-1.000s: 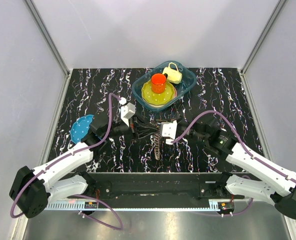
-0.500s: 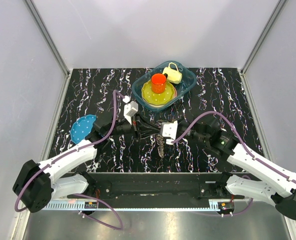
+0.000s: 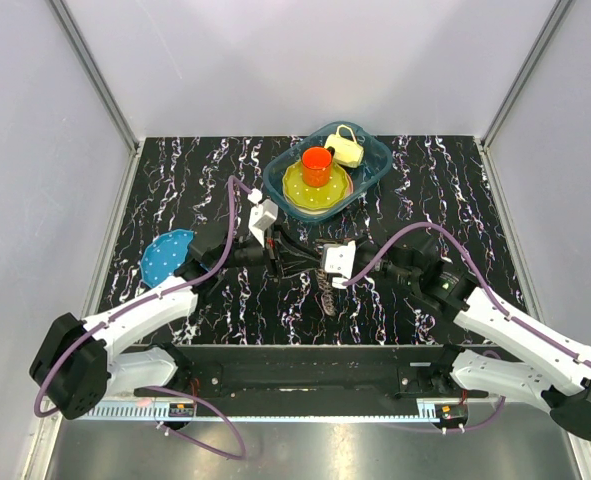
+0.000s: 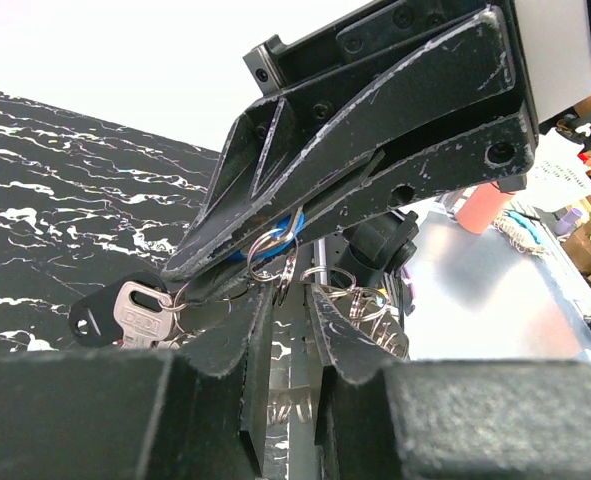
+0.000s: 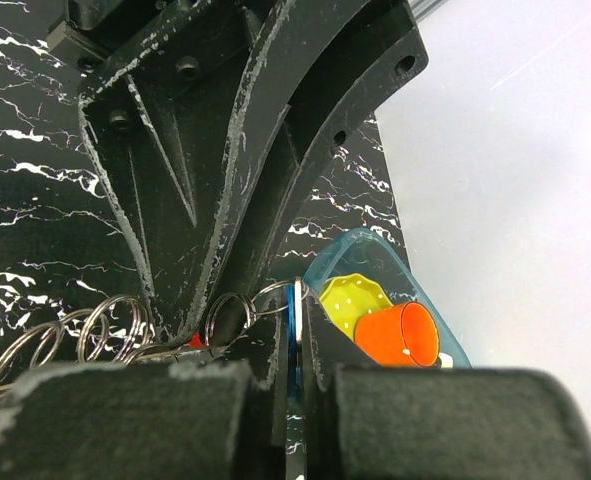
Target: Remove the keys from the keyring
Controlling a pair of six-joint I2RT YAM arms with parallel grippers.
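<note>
My two grippers meet over the middle of the table. My right gripper [image 3: 312,262] [image 5: 295,300] is shut on a thin blue-headed key [image 5: 294,340] that hangs on a small split ring [image 5: 275,295]. My left gripper [image 3: 285,257] [image 4: 290,300] faces it with its jaws almost together, pinching a small ring of the keyring [image 4: 275,245]. Several linked rings [image 4: 360,295] trail beside it. A silver key with a black head [image 4: 125,315] hangs to the left. A chain of linked rings [image 3: 327,297] dangles below the grippers. The large wire loop itself does not show.
A blue transparent bin [image 3: 378,165] at the back holds a yellow dotted plate [image 3: 300,192], an orange cup [image 3: 316,165] and a pale yellow cup [image 3: 347,148]. A blue dotted disc [image 3: 163,255] lies at the left. Grey walls enclose the black marbled table.
My left gripper has moved a little forward and right, closer against the right gripper. The dangling chain of rings has shifted slightly right. The right arm has hardly moved.
</note>
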